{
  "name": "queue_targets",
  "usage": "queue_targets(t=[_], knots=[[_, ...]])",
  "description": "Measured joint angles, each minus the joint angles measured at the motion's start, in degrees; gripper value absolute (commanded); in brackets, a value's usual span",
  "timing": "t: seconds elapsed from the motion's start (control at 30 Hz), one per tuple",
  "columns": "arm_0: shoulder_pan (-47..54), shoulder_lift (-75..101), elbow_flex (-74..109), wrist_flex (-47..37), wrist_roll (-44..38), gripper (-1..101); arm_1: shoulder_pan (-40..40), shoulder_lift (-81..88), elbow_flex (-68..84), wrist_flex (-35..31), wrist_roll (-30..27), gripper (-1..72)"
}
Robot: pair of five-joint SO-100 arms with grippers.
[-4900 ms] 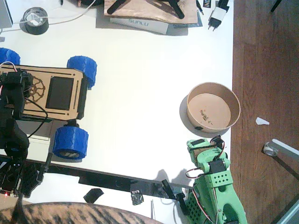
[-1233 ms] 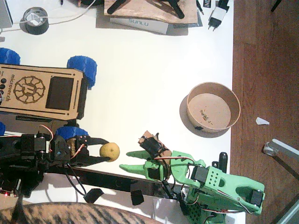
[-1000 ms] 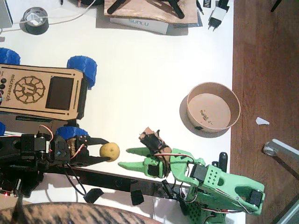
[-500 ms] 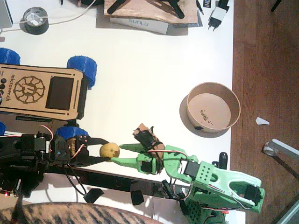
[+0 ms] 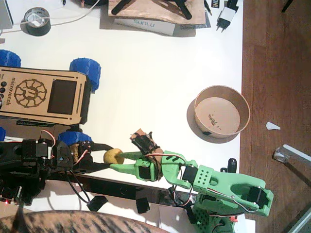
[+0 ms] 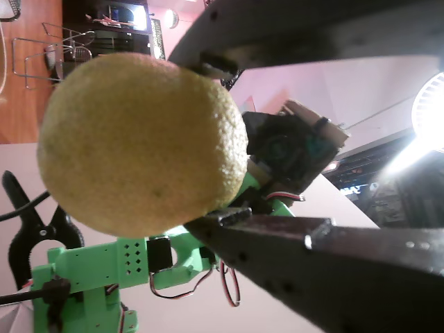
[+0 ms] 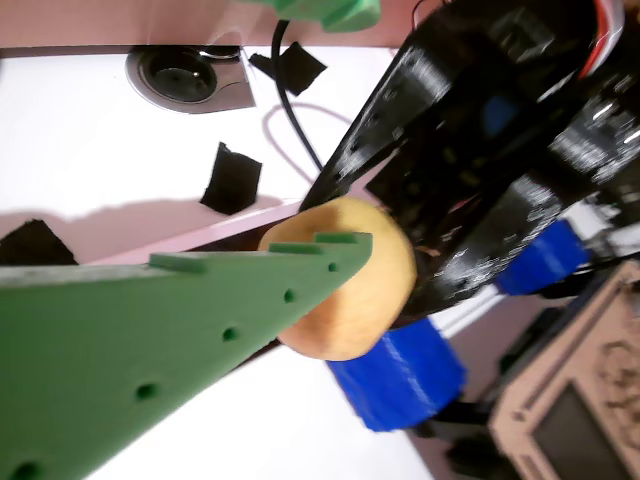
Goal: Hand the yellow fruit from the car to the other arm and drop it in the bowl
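The yellow fruit (image 5: 113, 156) hangs above the table's front edge, right of the car's (image 5: 43, 97) front blue wheel (image 5: 77, 138). My left gripper (image 5: 111, 156), black, is shut on the fruit (image 6: 142, 142), with a black finger (image 6: 333, 270) on either side. The other arm, green (image 5: 218, 184), reaches in from the right. Its gripper (image 5: 116, 161) is open, with one pointed finger (image 7: 170, 330) lying across the fruit (image 7: 360, 300) and the other below it. The bowl (image 5: 228, 107) stands at the right of the table with nothing in it.
A tape roll (image 5: 37, 22), a flat box (image 5: 146, 24) and a white plug (image 5: 226, 17) lie along the far edge. Black clamps (image 5: 97, 201) sit on the front edge. The table ends just right of the bowl, over wooden floor (image 5: 277, 73).
The green arm has swung left, and its open fingers now straddle the fruit. The black gripper holds the fruit in the same place. Earlier, the black arm was over the car.
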Motion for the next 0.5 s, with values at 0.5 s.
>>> queue_targets(t=[0.5], knots=[[0.0,-0.4,0.1,0.0,0.0,0,0.0,3.2,0.0,10.2,5.3,20.6]])
